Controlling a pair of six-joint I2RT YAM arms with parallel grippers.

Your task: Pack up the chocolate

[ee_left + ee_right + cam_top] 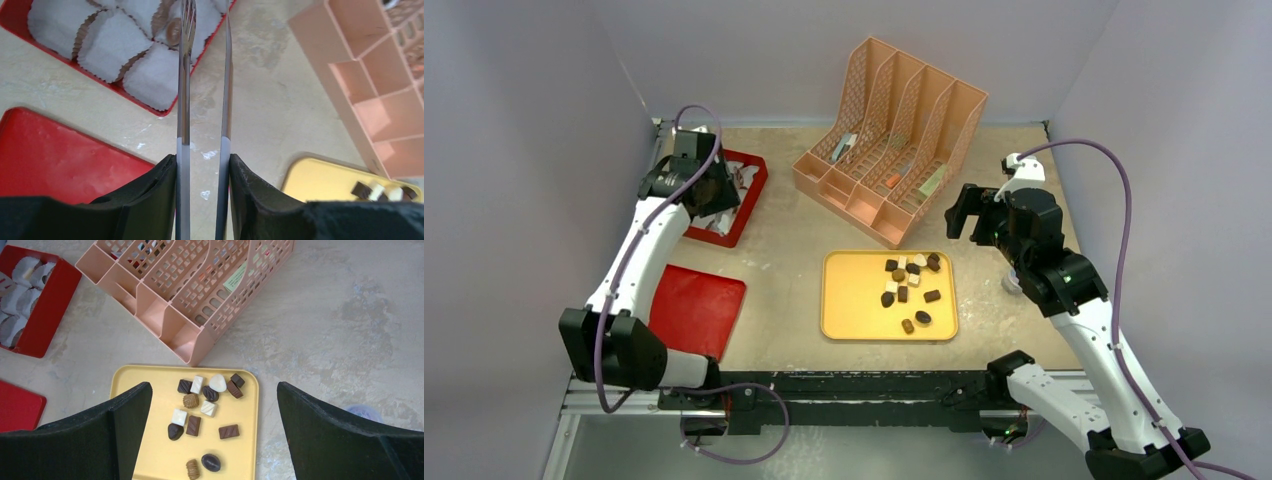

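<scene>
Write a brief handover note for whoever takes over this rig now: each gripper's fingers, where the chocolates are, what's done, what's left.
Left gripper: fingers shut on metal tongs, tips apart over the red box; nothing visible between them.
Right gripper: open, empty, hovering near the yellow tray, at its far right corner.
Done: a few chocolates sit in white liner areas of the box.
Left: the other chocolates lie loose on the tray and need moving into liners. The red lid lies off, beside the box.
</scene>
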